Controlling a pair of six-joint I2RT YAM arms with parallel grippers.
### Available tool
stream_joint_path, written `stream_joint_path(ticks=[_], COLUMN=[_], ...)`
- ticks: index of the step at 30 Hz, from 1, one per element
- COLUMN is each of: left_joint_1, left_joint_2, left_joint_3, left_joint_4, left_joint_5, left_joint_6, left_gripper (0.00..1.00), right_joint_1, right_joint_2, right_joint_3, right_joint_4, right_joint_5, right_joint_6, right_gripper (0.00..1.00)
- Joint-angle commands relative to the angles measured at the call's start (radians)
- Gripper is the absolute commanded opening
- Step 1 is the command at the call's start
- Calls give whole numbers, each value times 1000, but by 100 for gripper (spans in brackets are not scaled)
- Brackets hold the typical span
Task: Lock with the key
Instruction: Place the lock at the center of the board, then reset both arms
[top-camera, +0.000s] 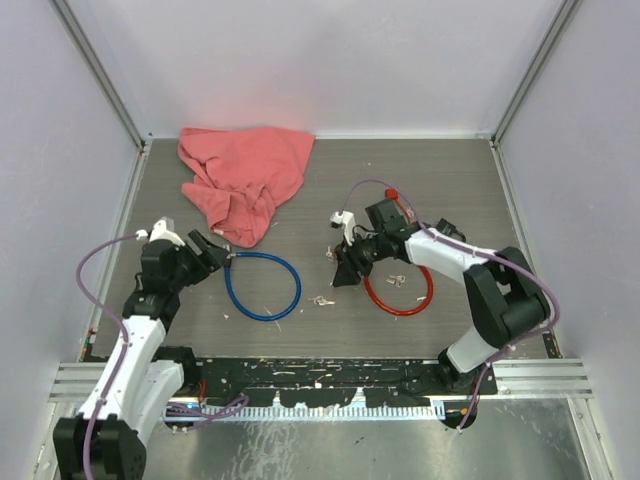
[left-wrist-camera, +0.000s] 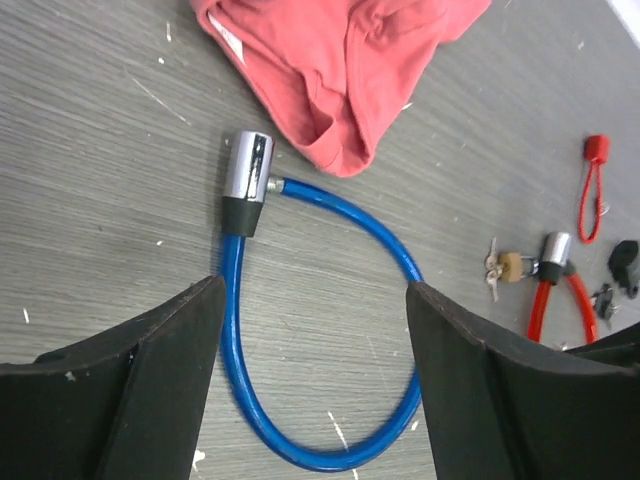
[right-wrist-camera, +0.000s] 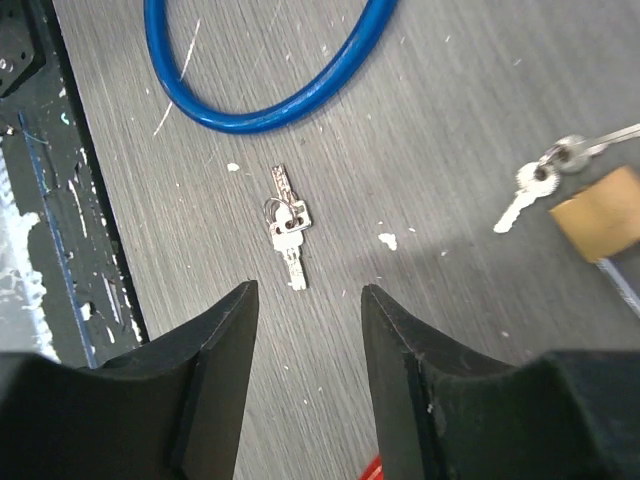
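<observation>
Silver keys (right-wrist-camera: 288, 225) just beyond right gripper (right-wrist-camera: 307, 293)

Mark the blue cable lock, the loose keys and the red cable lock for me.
blue cable lock (left-wrist-camera: 246, 168): left wrist view, on its chrome barrel.
loose keys (right-wrist-camera: 288, 222): right wrist view, on the ring joining them.
red cable lock (left-wrist-camera: 540, 308): left wrist view, on the red cable.

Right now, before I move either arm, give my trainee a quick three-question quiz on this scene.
1. True or false: the right fingers hold the loose keys.
2. Which cable lies ahead of the left fingers? A red, B blue, C neither.
3. Fill in: the loose keys lie between the blue cable and the ___ cable.
Key: 1 false; 2 B; 3 red cable.
</observation>
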Motion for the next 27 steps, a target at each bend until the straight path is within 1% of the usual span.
stream_joint_path(ticks=[1,3,4,6,9,11,12,13,14,16,18,22,24,27], left_joint_1=[4,4,4,5,4,4,4,4,4,4,4,4,4,4], left_joint_2=[-125,-178,-207,-243,-263,-252,-241,-230,-219,-195,-178,-160,-154,-146], left_joint_3=[32,41,48,69,116,169,196,230,268,359,434,553,605,677], left_joint_4=[-34,-36,-35,-32,-27,-29,-33,-39,-48,-68,-86,-95,-93,-92], left_joint_5=[-65,-42,-27,8,75,145,179,212,255,320,358,408,429,458], left_joint_6=[-9,-4,1,9,19,26,27,26,26,31,37,43,37,26], left_gripper=[80,86,92,99,98,98,98,98,98,98,98,98,98,98], right_joint_1=[-22,-58,-78,-124,-170,-187,-190,-193,-204,-247,-259,-260,-260,-260], right_joint_2=[-178,-242,-277,-341,-435,-483,-505,-523,-538,-556,-572,-571,-564,-566], right_joint_3=[57,58,58,53,45,41,43,53,72,130,198,383,458,551], right_joint_4=[-34,-46,-49,-49,-43,-31,-18,-11,-11,-31,-45,-128,-179,-249], right_joint_5=[88,107,109,117,141,163,188,228,233,219,287,382,371,288], right_joint_6=[-134,-163,-172,-187,-208,-214,-198,-173,-159,-120,-48,-7,10,8], right_gripper=[53,55,57,60,66,74,80,93,99,100,100,100,100,100])
